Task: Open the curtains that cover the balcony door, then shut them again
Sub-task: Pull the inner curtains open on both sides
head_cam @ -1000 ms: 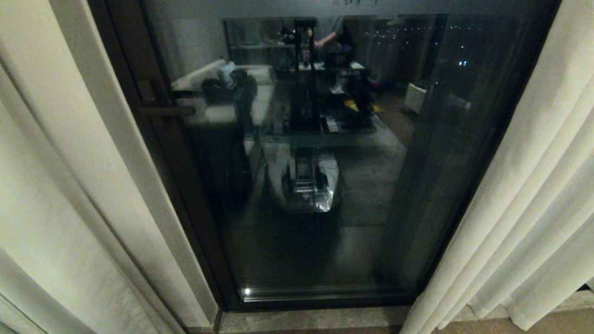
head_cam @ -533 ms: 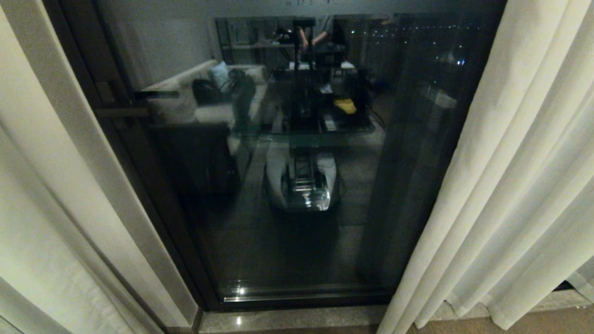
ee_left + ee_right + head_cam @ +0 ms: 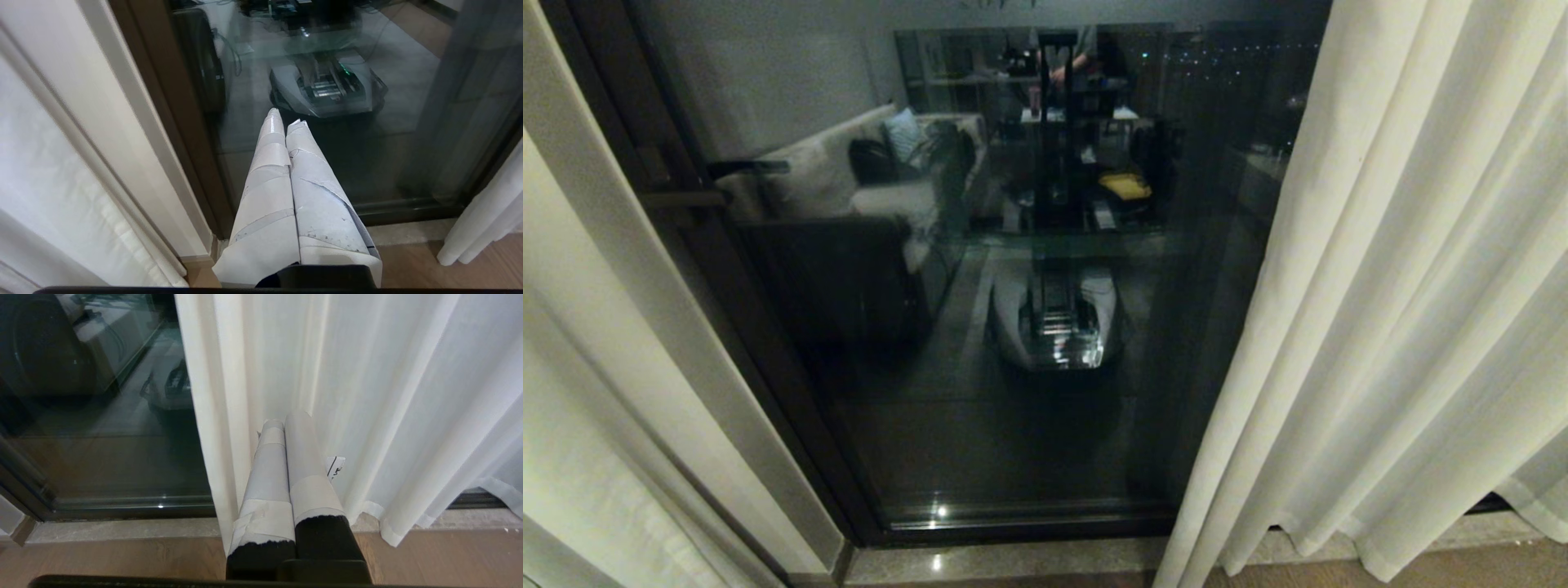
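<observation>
The curtains (image 3: 1405, 310) hang parted — one cream panel bunched at the right of the glass, another (image 3: 596, 392) pulled to the left — so the balcony door (image 3: 1013, 327) stands bare between them, its dark frame and lever handle (image 3: 682, 198) showing at the left. Judging by that, the opening half looks done and closing is the step in hand.

The right gripper (image 3: 286, 422) points at the inner edge of the right panel, its taped fingers pressed together with nothing between them; whether the tips touch the cloth I cannot tell. The left gripper (image 3: 284, 118) is likewise closed and empty, aimed at the lower glass, with the left panel off to its side.

To close well, each claw should part its fingers and take a full pleat at the panel's leading edge rather than a thin fold — a thin pinch is likely to slip. Draw the cloth sideways along the rail toward the middle of the glass, not downward, and keep the pull slow so the fabric slides instead of straining at the top.
</observation>
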Controlling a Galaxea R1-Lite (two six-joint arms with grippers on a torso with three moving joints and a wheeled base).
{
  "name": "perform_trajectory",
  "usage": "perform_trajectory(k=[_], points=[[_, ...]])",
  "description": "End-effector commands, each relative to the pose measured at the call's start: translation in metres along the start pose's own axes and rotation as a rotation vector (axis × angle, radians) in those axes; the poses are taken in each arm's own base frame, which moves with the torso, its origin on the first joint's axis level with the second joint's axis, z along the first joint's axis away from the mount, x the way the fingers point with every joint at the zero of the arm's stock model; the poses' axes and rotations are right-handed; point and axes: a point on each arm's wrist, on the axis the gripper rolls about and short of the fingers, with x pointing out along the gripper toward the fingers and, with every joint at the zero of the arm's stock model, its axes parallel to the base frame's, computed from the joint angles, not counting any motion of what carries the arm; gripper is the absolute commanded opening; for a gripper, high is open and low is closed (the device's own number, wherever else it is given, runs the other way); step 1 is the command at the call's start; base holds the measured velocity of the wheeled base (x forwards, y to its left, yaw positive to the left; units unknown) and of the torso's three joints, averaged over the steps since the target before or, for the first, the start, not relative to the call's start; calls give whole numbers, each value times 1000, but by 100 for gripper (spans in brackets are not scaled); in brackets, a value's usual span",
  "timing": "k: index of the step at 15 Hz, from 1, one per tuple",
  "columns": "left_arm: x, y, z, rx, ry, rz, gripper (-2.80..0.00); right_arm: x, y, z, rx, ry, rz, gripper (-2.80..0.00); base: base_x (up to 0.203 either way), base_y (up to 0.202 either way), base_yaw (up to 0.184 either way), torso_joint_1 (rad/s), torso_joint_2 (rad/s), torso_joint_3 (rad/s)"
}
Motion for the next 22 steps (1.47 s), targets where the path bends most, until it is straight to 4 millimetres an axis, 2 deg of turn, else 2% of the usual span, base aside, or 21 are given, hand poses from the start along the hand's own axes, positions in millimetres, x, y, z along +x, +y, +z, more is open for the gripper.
perform_trajectory(k=[1,17,22], points=[[0,0,0,0,-2,0,-280,0,0,0,0,1,1,-280,0,0,0,0,0,0],[0,0,0,-6,-2,1,-280,0,0,0,0,1,1,-280,0,0,0,0,0,0],[0,0,0,-7,-2,1,-280,0,1,0,-96,-4,31,-280,0,0,0,0,0,0]])
